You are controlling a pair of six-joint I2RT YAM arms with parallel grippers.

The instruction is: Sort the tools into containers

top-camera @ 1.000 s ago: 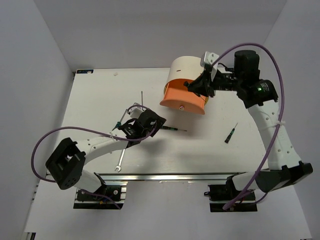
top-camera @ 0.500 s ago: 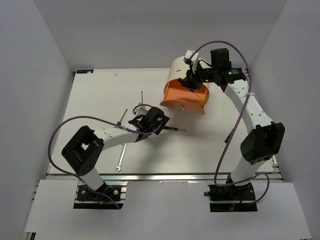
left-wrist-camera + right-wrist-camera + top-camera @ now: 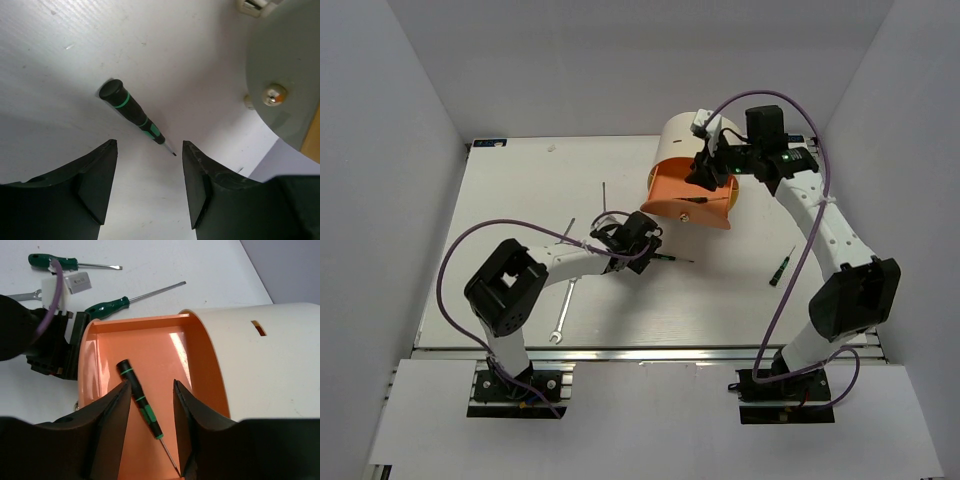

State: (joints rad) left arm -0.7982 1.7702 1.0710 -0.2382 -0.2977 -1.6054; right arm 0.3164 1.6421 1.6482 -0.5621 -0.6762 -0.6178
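Observation:
The cream drum cabinet (image 3: 692, 140) stands at the back with its orange drawer (image 3: 682, 203) pulled out. My right gripper (image 3: 706, 172) hovers open over that drawer (image 3: 107, 360). A black-and-green screwdriver (image 3: 140, 402) lies on the drawer floor between its fingers, untouched. My left gripper (image 3: 642, 244) is open and empty, low over the table. A small black-and-green screwdriver (image 3: 135, 117) lies just ahead of its fingertips (image 3: 111, 145); it also shows in the top view (image 3: 668, 259). Another small screwdriver (image 3: 780, 267) lies at the right. The silver wrench (image 3: 560, 322) lies near the front left.
Two green-handled screwdrivers (image 3: 50, 261) (image 3: 107, 307) lie on the table beyond the drawer, near my left wrist (image 3: 47, 342). The orange drawer's front with a knob (image 3: 275, 94) sits close on the right of the left wrist view. Purple cables loop over both arms.
My right arm has swung in and its gripper sits slightly further left over the orange drawer. My left gripper has moved right, closer to the small screwdriver.

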